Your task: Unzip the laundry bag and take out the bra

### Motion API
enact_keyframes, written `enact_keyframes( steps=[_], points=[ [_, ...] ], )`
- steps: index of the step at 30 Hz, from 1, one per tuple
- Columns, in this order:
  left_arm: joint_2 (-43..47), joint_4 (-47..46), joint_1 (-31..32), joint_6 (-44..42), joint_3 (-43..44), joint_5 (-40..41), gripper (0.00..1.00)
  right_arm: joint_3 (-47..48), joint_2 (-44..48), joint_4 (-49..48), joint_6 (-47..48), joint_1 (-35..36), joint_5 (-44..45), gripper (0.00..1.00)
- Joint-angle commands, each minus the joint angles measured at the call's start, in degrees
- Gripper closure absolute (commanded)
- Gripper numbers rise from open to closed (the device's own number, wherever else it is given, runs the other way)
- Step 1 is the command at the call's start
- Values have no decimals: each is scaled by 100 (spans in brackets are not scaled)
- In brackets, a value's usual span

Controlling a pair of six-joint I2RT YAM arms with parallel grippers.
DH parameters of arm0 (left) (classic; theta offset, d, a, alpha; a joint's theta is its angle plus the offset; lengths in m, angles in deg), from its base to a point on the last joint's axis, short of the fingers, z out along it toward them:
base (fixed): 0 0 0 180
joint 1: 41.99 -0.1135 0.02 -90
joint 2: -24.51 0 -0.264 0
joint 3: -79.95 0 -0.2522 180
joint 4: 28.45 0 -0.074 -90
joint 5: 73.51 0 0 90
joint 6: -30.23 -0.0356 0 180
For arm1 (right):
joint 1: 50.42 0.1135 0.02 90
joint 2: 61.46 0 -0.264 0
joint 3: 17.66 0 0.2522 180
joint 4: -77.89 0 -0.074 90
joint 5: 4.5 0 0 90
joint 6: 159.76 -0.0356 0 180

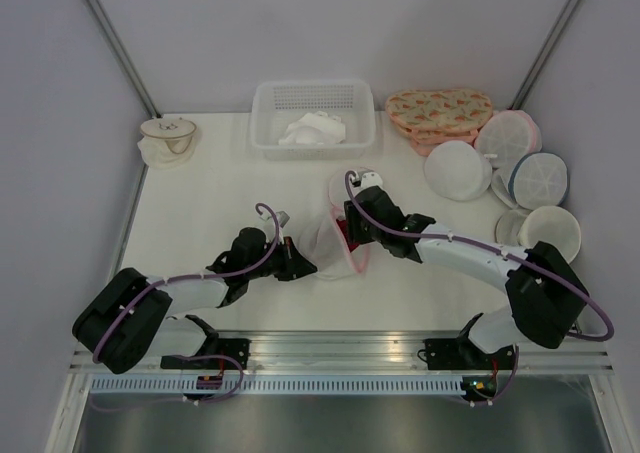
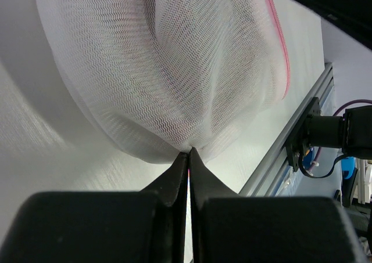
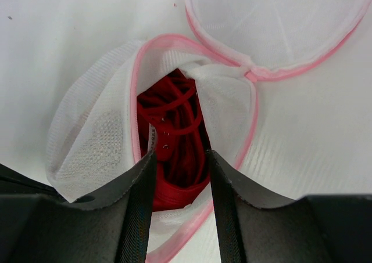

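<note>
Mid-way across a white table (image 1: 210, 198), a round white mesh laundry bag (image 3: 93, 129) with pink trim is lying unzipped, lid flopping open. The left gripper (image 2: 189, 154) is pinching the bag's mesh, fingers together. The right gripper (image 3: 179, 154) is reaching into the opening, fingers partly apart around the dark red bra (image 3: 174, 118) inside; whether they are squeezing it is unclear.

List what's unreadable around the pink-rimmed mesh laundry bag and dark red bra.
- Top external: dark red bra mostly covered by right gripper and pink-rimmed white mesh laundry bag.
- Right wrist: own fingers hide whether that bra is gripped.
- Left wrist: frame edge cuts the bag's top; mesh hides the bra.
</note>
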Motion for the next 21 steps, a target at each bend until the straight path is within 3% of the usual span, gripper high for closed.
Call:
enact_keyframes(
  steps=[1,8,17,21],
  points=[
    [57,-120,6,-166,14,-13,98,-36,378,-382,19,-96,177,53],
    [91,-120,6,-148,40,-75,98,149,-166,-294,1,-201,89,53],
    [65,-129,6,-148,66,-66,98,53,-316,-655,71,-149,-1123,53],
    [-31,-199,6,-131,84,-101,98,87,-526,-489,71,-87,-1081,52]
  ],
)
